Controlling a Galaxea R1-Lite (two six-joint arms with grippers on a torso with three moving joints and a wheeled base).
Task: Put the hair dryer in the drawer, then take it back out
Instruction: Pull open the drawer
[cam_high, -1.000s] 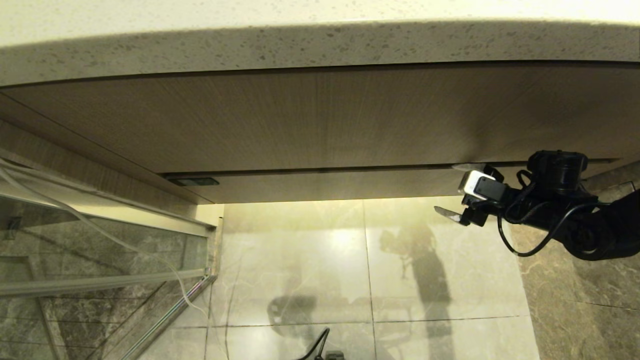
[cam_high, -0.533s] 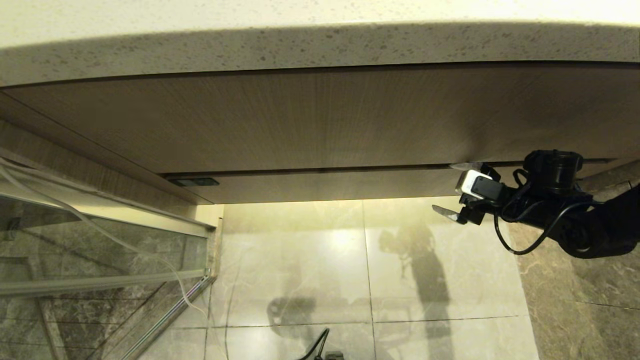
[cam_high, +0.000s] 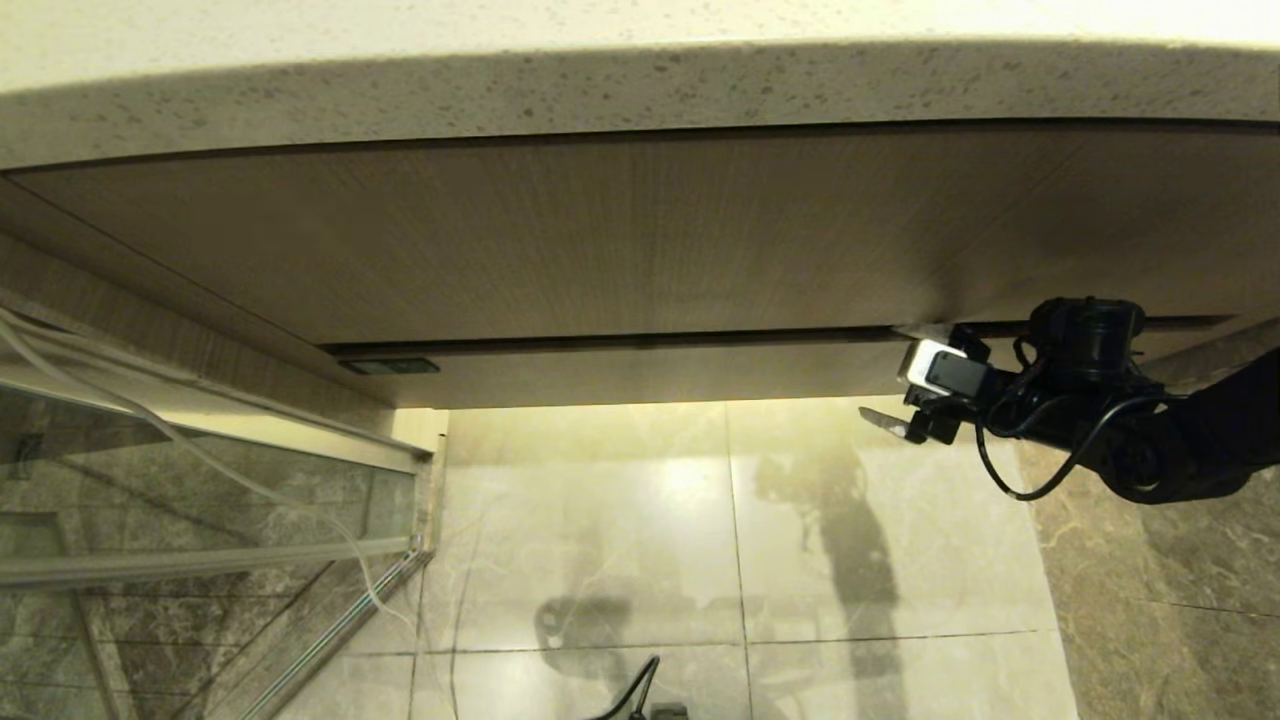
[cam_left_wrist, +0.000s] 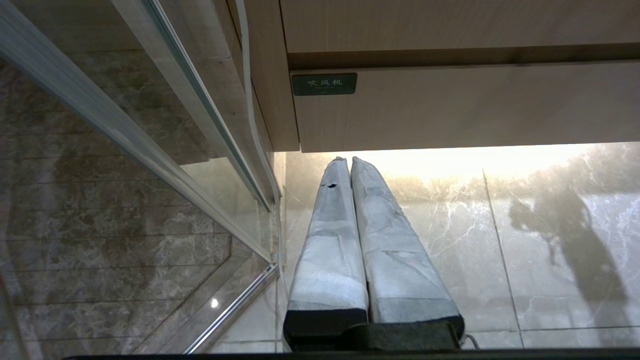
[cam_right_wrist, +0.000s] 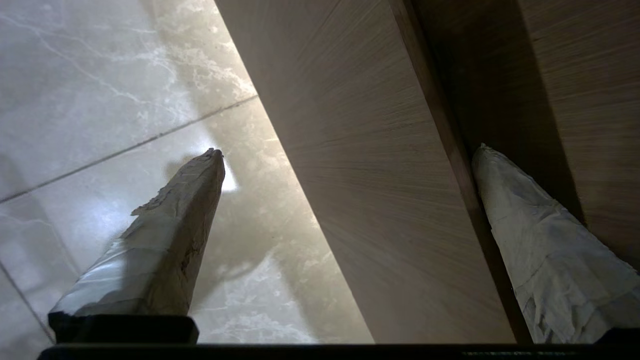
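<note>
The left end effector (cam_left_wrist: 350, 165) hung parked below the labelled end of the drawer (cam_high: 640, 372), fingers pressed together. The drawer was closed. Rightward, the right end effector (cam_high: 900, 380) spread wide astride its narrow front, apparently to pull. No hair dryer showed.

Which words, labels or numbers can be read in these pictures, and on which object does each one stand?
"吹风机": white characters on a small dark green label at the corner of the closed drawer front, read in the left wrist view.
Under these characters is a smaller line, too small to read.
In the head view the same label is only a dark strip; nothing can be read there.
No other text shows.
</note>
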